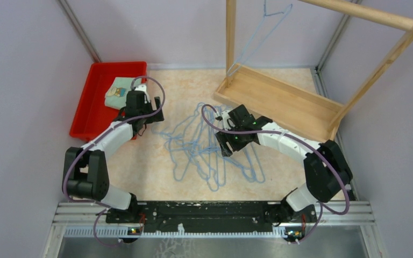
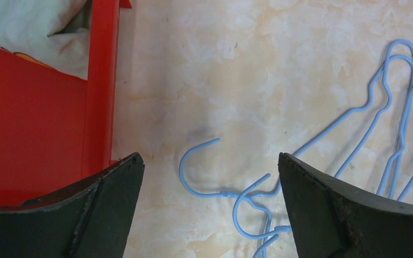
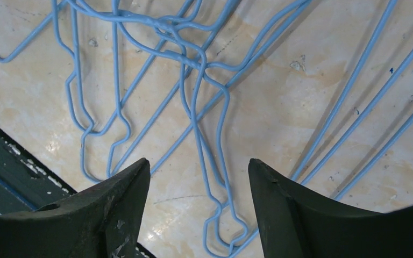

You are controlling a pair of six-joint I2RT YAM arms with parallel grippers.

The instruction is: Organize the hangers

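Several light-blue wire hangers [image 1: 201,150] lie tangled in a pile on the table's middle. One more hanger [image 1: 259,32] hangs on the wooden rack [image 1: 279,102] at the back right. My left gripper [image 1: 141,125] is open and empty, just left of the pile; the left wrist view shows two hanger hooks [image 2: 236,191] on the table between its fingers [image 2: 107,209]. My right gripper [image 1: 227,146] is open and empty over the pile's right side; the right wrist view shows hanger wires [image 3: 204,118] below and between its fingers [image 3: 113,209].
A red bin [image 1: 94,102] with a folded cloth [image 1: 119,91] stands at the back left, right beside my left gripper. The rack's wooden base tray fills the back right. A black rail [image 1: 204,212] runs along the near edge. Purple cables loop over both arms.
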